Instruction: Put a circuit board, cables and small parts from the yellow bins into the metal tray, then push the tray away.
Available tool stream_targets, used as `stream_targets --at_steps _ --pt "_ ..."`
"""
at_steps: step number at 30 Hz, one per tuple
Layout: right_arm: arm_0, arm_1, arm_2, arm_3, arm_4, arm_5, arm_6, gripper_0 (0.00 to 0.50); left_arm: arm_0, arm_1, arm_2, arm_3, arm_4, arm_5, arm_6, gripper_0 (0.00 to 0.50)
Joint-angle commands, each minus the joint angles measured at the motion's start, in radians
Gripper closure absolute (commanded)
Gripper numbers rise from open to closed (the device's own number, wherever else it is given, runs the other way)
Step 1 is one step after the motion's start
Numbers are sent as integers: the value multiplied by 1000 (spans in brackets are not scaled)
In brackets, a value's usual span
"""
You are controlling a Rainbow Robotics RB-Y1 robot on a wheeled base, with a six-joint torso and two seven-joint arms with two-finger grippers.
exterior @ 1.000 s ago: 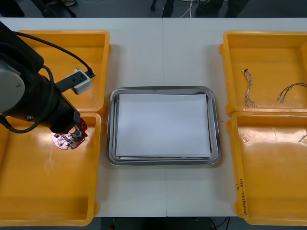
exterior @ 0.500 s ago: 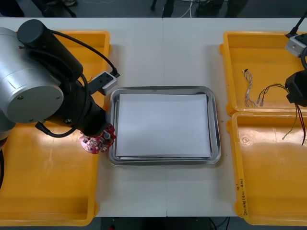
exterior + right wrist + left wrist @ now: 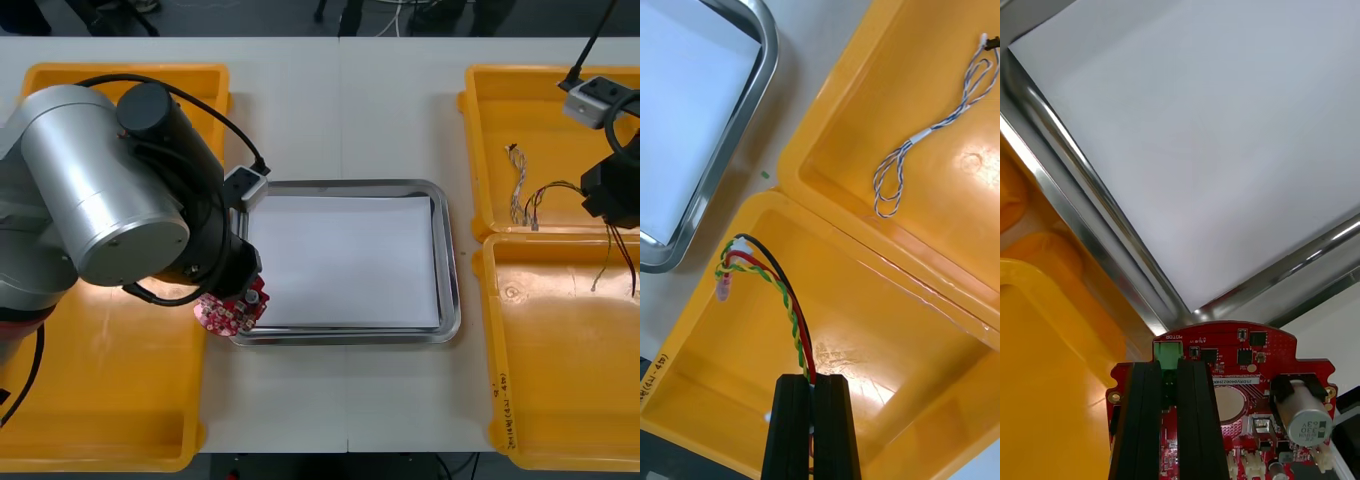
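1. Circuit board (image 3: 1225,390): round and red, pinched by its green connector between my left gripper's (image 3: 1171,369) fingers, which are set narrow on it.
2. Just past those fingertips I see a corner of the metal tray (image 3: 1082,195), white inside. The board hangs at its rim.
3. Right gripper (image 3: 811,384): the fingers are nearly together on a red and yellow cable (image 3: 786,300), which arcs out beyond the tips over a yellow bin (image 3: 887,322).
4. Farther beyond them, a blue and white cable (image 3: 929,135) lies in the neighbouring bin (image 3: 940,67).
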Motion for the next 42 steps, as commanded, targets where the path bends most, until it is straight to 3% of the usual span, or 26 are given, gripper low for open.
stream_targets --at_steps 1,9,15,28,42 --pt "-67 41 41 -19 27 -2 -13 500 -47 -43 -29 27 -27 7 14 500" --pt "-102 93 103 -19 80 3 -10 500 -69 -69 -72 82 -65 7 20 500" --pt "-102 112 105 -19 74 3 -7 500 -88 -103 -87 137 -83 -32 20 500" --pt "-100 116 140 -41 100 -3 -24 500 -111 -106 -151 254 -116 -180 12 500" --pt "-100 115 140 -41 108 -3 -32 500 -119 -106 -182 335 -137 -267 0 500"
